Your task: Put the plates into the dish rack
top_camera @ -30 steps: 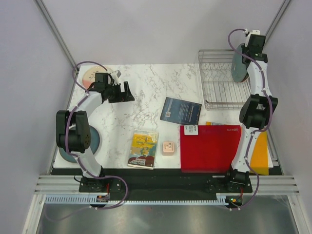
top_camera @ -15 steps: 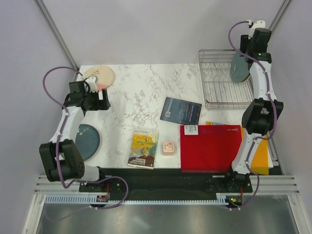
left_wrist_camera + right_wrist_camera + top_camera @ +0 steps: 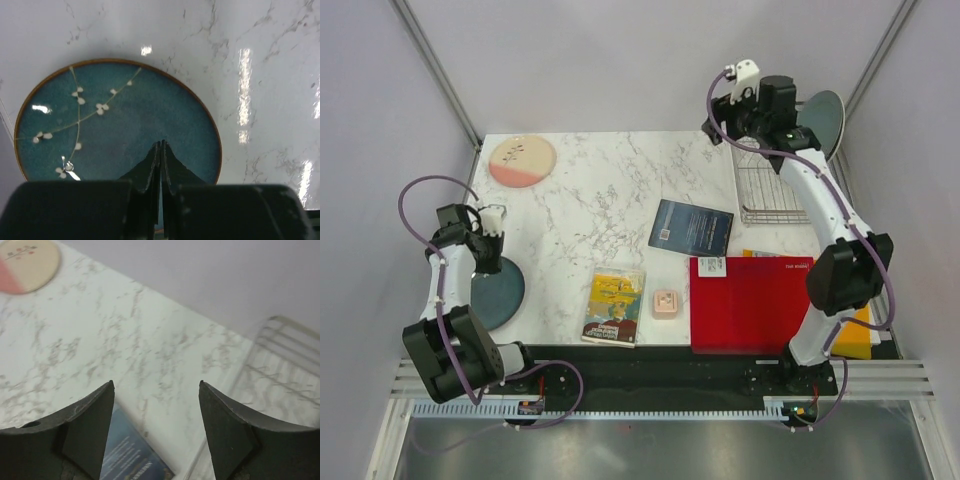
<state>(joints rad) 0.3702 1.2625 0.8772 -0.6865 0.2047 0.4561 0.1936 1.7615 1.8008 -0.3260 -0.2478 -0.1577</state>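
Near left of the table (image 3: 610, 180): a dark teal plate (image 3: 115, 125) lying flat, with the left end effector (image 3: 160, 145) poised over its far rim, fingers pressed together, gripping nothing. Midway back on the right: the wire rack (image 3: 760, 195). Above its left edge, the right end effector (image 3: 156, 383), spread wide and empty. Far left: a cream-and-pink plate (image 3: 522, 160), flat, well apart from both arms. Far right: a grey-green plate (image 3: 825, 115) standing on edge at the rack's back end, seemingly loaded. Judged as between plates: one racked, another to fetch. Next, open the left fingers, straddle the teal rim, pinch, lift and tilt upright for a slot.
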